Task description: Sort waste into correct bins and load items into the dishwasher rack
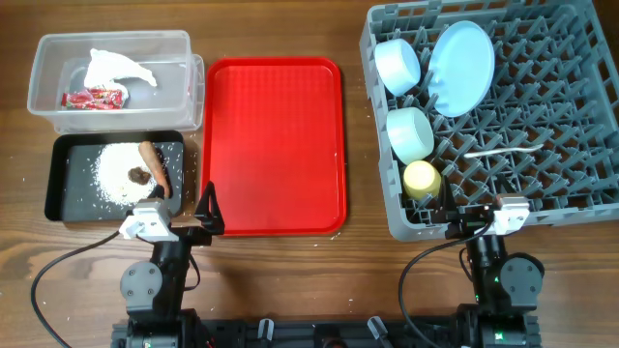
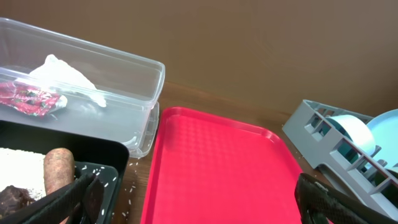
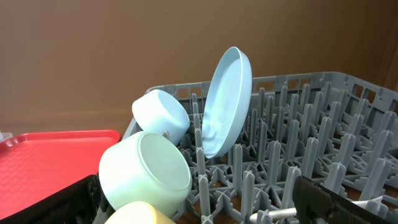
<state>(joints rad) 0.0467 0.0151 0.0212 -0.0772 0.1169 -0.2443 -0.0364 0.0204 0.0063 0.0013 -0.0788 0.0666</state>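
The clear tub [image 1: 184,72] holds the white tissue [image 1: 116,68] and the red wrapper [image 1: 94,98]. The black tray [image 1: 58,184] holds rice grains [image 1: 116,169], a dark lump [image 1: 138,175] and the brown stick [image 1: 155,164]. The grey rack [image 1: 580,116] holds the blue plate [image 1: 461,68] on edge, two bowls [image 1: 397,65] [image 1: 410,132], the yellow cup [image 1: 422,179] and the white spoon [image 1: 503,152]. My left gripper [image 2: 199,205] is open and empty at the red tray's near-left corner. My right gripper [image 3: 205,205] is open and empty at the rack's near edge, by the cup [image 3: 140,214].
The flat red serving tray [image 1: 274,145] lies bare between the bins and the rack. A few rice grains [image 2: 127,186] lie on the wood between the black tray and the red tray. Both arm bases stand at the table's front edge.
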